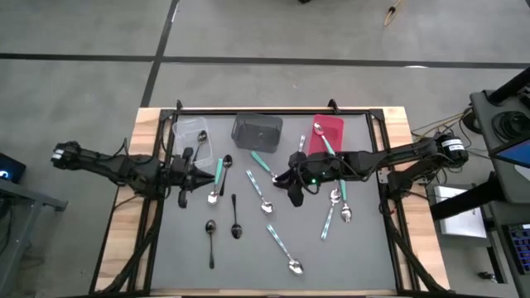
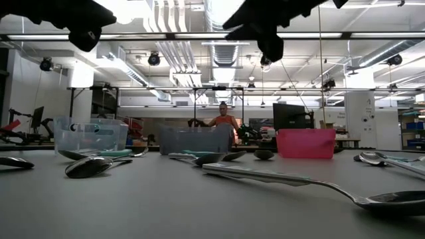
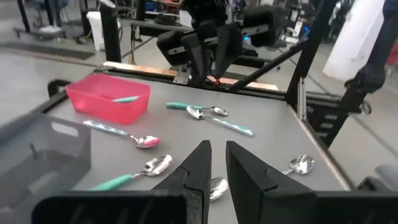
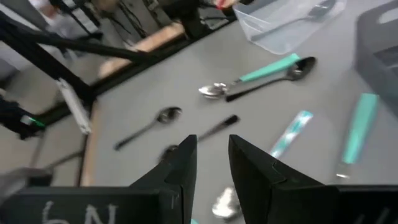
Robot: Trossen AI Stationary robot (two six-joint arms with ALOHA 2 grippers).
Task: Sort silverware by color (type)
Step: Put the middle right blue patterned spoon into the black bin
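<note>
Spoons lie scattered flat on the grey mat: teal-handled ones (image 1: 258, 194), (image 1: 284, 248), (image 1: 331, 215), black ones (image 1: 235, 219), (image 1: 210, 240), silver ones (image 1: 344, 199). One teal-handled spoon (image 1: 325, 139) lies in the red bin (image 1: 331, 124). My left gripper (image 1: 195, 178) hovers open near a teal-handled spoon (image 1: 217, 178) and a black spoon (image 1: 226, 165); its fingers (image 3: 217, 158) hold nothing. My right gripper (image 1: 290, 184) hovers open over the mat's middle, and the gap at its tips (image 4: 211, 155) is empty. Both hang well above the table in the low view (image 2: 86, 30), (image 2: 265, 33).
Three bins stand along the far edge: a clear bin (image 1: 190, 132) with a spoon inside (image 4: 317, 9), a dark grey bin (image 1: 257, 130) and the red one. A black frame rims the table (image 1: 273, 110). A person stands in the room beyond (image 2: 224, 118).
</note>
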